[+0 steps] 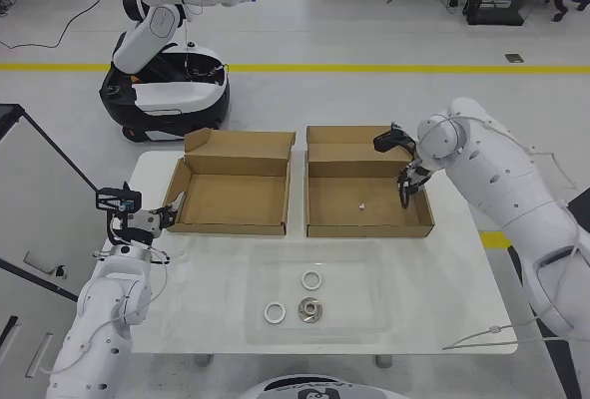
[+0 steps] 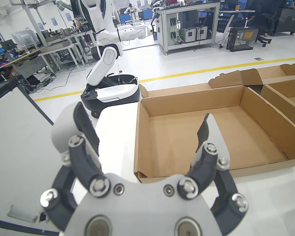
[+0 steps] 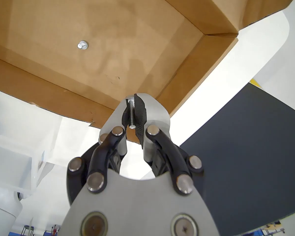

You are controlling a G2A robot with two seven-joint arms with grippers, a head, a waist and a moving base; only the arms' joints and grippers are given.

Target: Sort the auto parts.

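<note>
Right gripper clamped tight on a thin silver threaded bolt, hanging just inside the three o'clock wall of the right-hand brown cardboard box, and released here it could clip that wall and bounce onto the white table.

- The pads of the right claw cover much of the threaded screw, so we cannot tell its full shape.
- The small silver part, right of centre in the top view, is too small for us to name.
- The metal piece, low centre there, is likewise unclear to us.
- The right-hand box is cut off by the left wrist view's edge.
</note>
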